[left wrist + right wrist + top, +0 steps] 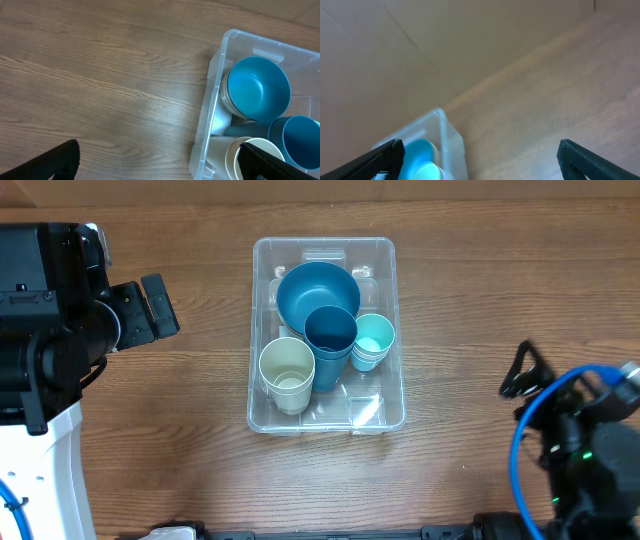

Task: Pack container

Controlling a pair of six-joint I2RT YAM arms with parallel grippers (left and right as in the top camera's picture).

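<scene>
The left gripper (160,166) has its two black fingers (55,162) spread wide apart at the bottom corners of its wrist view, with mostly bare wood between them. In the overhead view it sits at the left edge of the frame, apart from the bin. The right gripper (485,160) is likewise fully spread, its finger tips at the lower left and lower right of its own view, and it holds nothing. From above it hangs at the lower right of the frame, well apart from everything else.

The container (325,423) – a clear rectangular bin with rounded corners – stands on the wooden table (480,280) in the middle of the overhead frame, between the two arms. Inside it, a large blue bowl (318,292) fills the upper half; the left wrist view shows it nested in a paler bowl (226,97). A dark blue cup (330,335) stands upright just below the bowl, overlapping its rim from above. A cream cup (288,370) stands at the lower left of the bin, touching the dark one, and a pale turquoise cup (374,340) stands at the right wall – all three mouths up. The bin's lower right corner is bare.
</scene>
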